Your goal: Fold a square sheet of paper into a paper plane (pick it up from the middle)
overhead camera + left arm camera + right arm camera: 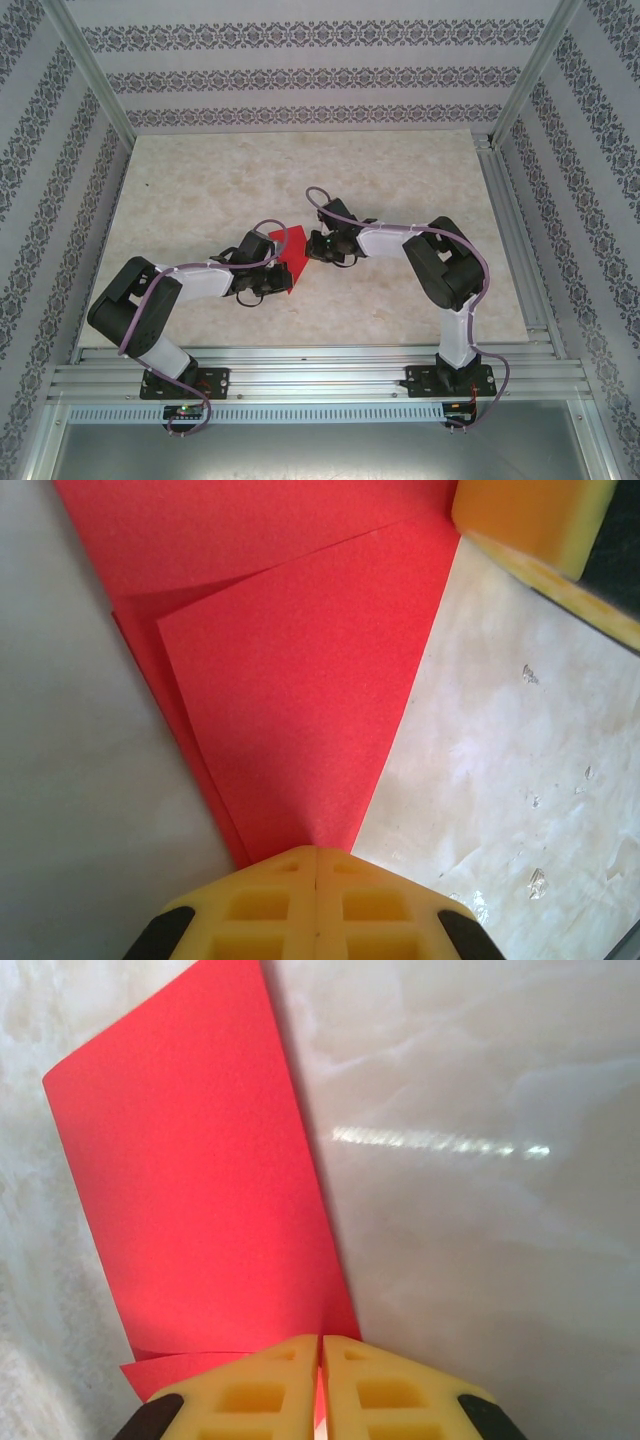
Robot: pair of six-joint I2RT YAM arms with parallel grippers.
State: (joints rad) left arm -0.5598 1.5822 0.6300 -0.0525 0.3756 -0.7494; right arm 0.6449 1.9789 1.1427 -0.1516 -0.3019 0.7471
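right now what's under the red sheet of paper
A lower layer of the same folded square sheet of paper peeks out beneath its top layer, with the pale table showing around it. Whatever lies under its middle is covered.

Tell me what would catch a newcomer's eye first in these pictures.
The bright red sheet of paper, doubled over, stands out between the two arms against the pale table. The left tool and the right tool reach it from opposite sides, only the left one shut on its edge.
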